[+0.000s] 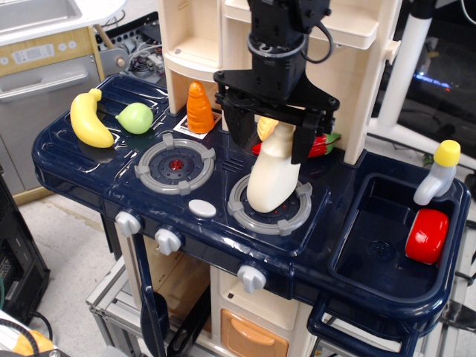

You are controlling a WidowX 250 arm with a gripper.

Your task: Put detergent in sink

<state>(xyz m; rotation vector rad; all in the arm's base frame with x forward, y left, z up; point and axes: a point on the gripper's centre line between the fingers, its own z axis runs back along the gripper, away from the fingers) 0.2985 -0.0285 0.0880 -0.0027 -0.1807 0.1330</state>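
The detergent (pixel 271 182), a cream-white bottle, stands on the right stove burner (pixel 291 214) with its top leaning slightly right. My black gripper (pixel 272 137) comes down from above. Its two fingers (pixel 239 128) straddle the bottle's neck and shoulder, and the jaws are spread about as wide as the bottle. The cap is mostly hidden between the fingers. The navy-blue sink (pixel 372 245) lies to the right, apart from the bottle.
A red round toy (pixel 427 236) sits at the sink's right side, below the grey faucet with a yellow knob (pixel 439 175). A red pepper (pixel 321 143) lies behind the bottle. A carrot (pixel 199 108), green fruit (pixel 135 117) and banana (pixel 89 119) are at the left. A cream shelf tower stands behind.
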